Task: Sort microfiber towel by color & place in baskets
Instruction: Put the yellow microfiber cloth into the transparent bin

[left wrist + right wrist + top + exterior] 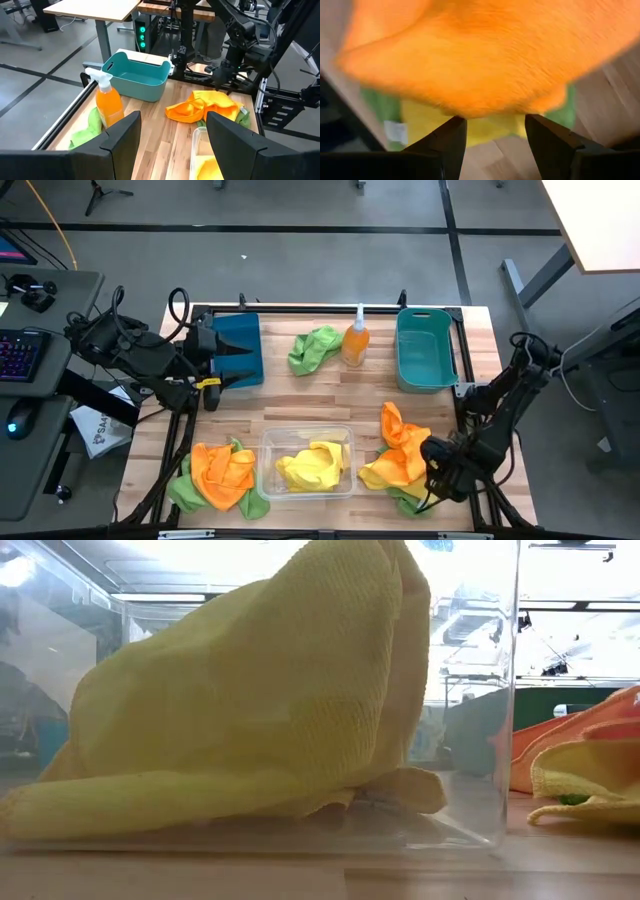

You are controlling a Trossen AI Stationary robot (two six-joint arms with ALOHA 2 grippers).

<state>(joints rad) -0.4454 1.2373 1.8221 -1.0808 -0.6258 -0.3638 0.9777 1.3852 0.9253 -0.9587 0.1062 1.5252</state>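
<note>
A: Where do we find the towels on the counter (300, 395)?

B: We see a yellow towel (313, 465) lying in the clear basket (268, 442) at the near edge; the low view shows it heaped against the see-through wall. To its left a pile of orange and green towels (222, 472) lies on the wood. To its right we see another pile (400, 452), orange over yellow with green underneath.

A: And the far side?

B: One green towel (314, 348) lies just beside the orange spray bottle (355, 340), between the dark blue basket (238, 345) and the teal basket (424, 350).

A: What do we make of the right gripper (437, 465)?

B: We find it low at the right-hand pile's edge. In its wrist view the fingers (447, 142) stand half open, with orange cloth (470, 55) filling the view just beyond their tips. We cannot see them closed on anything.

A: And the left gripper (232, 365)?

B: It hovers at the dark blue basket, on the far left of the counter. Its fingers (122, 137) are also half open and hold nothing; past them we see the bottle, the teal basket and the right-hand pile.
</note>
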